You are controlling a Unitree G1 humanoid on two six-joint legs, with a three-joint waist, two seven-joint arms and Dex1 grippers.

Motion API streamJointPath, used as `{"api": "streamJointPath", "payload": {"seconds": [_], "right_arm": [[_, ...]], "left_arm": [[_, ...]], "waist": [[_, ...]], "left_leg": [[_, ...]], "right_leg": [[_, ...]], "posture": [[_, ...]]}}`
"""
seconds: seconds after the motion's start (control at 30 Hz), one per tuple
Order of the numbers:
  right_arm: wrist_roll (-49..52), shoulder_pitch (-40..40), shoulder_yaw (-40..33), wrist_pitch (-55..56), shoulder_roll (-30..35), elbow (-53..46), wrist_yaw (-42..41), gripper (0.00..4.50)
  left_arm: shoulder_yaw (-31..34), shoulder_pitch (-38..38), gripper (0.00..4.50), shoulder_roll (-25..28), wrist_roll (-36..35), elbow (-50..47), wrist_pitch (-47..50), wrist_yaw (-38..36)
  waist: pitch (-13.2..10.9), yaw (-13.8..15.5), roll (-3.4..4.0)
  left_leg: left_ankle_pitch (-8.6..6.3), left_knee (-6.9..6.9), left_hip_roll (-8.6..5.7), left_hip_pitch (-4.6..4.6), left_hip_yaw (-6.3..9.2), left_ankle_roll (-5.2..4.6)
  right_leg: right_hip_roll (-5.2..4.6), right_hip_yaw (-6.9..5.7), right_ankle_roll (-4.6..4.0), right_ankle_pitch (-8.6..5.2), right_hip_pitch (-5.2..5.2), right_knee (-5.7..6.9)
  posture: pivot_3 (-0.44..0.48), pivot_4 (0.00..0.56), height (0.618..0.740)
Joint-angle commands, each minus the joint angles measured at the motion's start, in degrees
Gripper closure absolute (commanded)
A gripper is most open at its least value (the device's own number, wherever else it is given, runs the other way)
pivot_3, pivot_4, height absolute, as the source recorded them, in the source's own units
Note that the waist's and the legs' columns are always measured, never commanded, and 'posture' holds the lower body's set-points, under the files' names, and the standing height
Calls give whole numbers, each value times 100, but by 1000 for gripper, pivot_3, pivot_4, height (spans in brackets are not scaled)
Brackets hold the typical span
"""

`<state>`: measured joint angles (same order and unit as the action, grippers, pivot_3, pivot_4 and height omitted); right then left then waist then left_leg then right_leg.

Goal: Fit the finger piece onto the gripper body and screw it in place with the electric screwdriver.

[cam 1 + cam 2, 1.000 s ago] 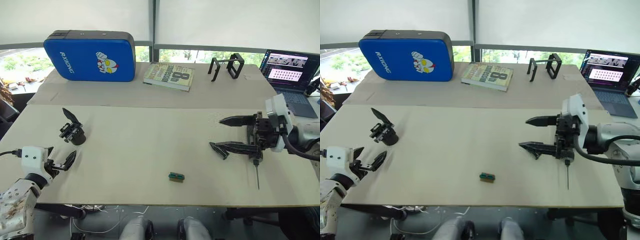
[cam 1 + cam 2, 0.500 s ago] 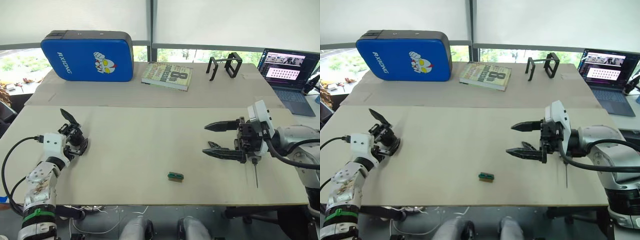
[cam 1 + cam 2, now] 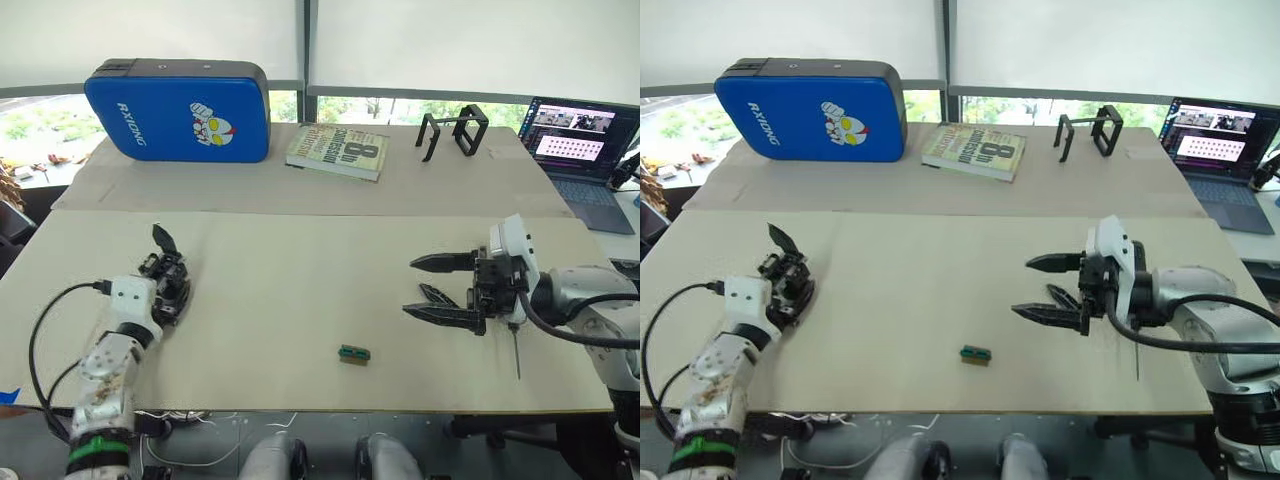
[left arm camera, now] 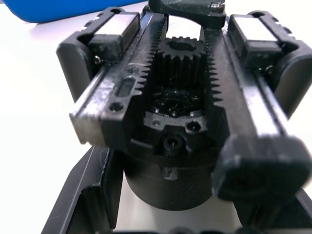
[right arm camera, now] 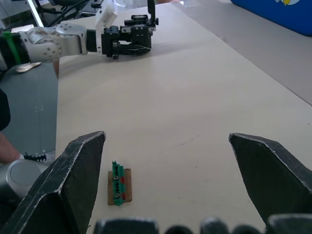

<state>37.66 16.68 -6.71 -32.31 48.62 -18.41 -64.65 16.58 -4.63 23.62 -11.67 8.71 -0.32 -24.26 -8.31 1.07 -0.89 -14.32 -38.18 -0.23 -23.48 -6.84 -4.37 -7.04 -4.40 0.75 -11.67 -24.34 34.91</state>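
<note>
None of the assembly is done yet, as far as the views show: the finger piece [image 3: 432,294] is lying loose on the worktop [image 3: 300,300] at about three o'clock, well apart from the gripper body [image 3: 164,268], which is standing at about nine o'clock. The right gripper [image 3: 409,287] is hanging wide open, well above the finger piece, apparently not touching it. The left gripper [image 3: 168,298] is pressing in close against the round base of the gripper body, though I cannot tell whether it is gripping it or only sitting around it. The electric screwdriver [image 3: 516,352] is lying beside the right wrist at about four o'clock, its thin metal bit pointing toward six o'clock and its body mostly hidden. Picking up the piece, seating it and driving the screw are all waiting to be done. Close up, the gripper body is showing a small toothed gear between two toothed racks above a short black cylinder, with one pointed black finger rising toward twelve o'clock. A small green block [image 3: 352,353] is sitting near six o'clock, apart from everything else.
</note>
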Motion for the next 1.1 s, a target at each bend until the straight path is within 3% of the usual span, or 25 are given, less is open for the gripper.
{"api": "streamJointPath", "payload": {"seconds": [0.03,0.13,0.27,0.57,0.6,0.7,0.73,0.93,1.1], "right_arm": [[29,-114,-180,168,-58,-324,116,0],[-18,-184,-114,188,-128,-398,198,0],[-83,-250,-32,219,-163,-452,229,0],[-242,-293,107,298,-227,-418,284,0],[-253,-291,113,304,-230,-416,289,0],[-285,-288,112,334,-232,-393,292,0],[-291,-283,108,340,-231,-386,291,0],[-300,-263,78,352,-234,-373,277,0],[-313,-262,85,381,-238,-363,274,0]], "left_arm": [[-808,170,2137,-629,-45,-2163,990,600],[-1567,135,2137,-1094,420,-2696,1569,1004],[-2198,-62,2137,-1454,1010,-2502,1640,1380],[-2269,-249,2137,-1856,905,-1631,1367,1360],[-2239,-215,1637,-1828,854,-1625,1352,1290],[-2229,-9,194,-1603,569,-1754,1406,778],[-2212,77,52,-1483,462,-1829,1404,572],[-1781,375,52,-253,-179,-1821,1320,-907],[-1800,-147,52,516,-222,-945,709,-2041]], "waist": [[-3,70,-4],[-9,99,-14],[-9,114,-14],[-10,113,-16],[-10,116,-16],[-10,112,-15],[-9,109,-15],[-8,66,-11],[-9,61,-6]], "left_leg": [[-2,-12,0,-14,0,-4],[-10,-59,3,-37,6,-16],[-39,-78,4,-37,6,-67],[-19,-81,12,-38,5,-113],[-21,-83,11,-37,6,-113],[-26,-87,11,-37,6,-110],[-26,-86,11,-37,6,-110],[-26,-84,14,-33,7,-57],[-28,-83,15,-32,10,-55]], "right_leg": [[-1,-5,3,2,-4,-1],[0,-15,12,7,-7,7],[0,-23,15,22,-1,8],[15,-28,12,19,0,6],[12,-28,13,19,2,7],[10,-29,14,20,3,6],[10,-29,14,20,3,6],[12,-30,8,16,0,8],[8,-51,5,13,-1,9]], "posture": [[0,150,740],[0,150,740],[0,150,740],[0,150,740],[0,150,740],[0,150,740],[0,150,740],[0,150,740],[0,150,740]]}}
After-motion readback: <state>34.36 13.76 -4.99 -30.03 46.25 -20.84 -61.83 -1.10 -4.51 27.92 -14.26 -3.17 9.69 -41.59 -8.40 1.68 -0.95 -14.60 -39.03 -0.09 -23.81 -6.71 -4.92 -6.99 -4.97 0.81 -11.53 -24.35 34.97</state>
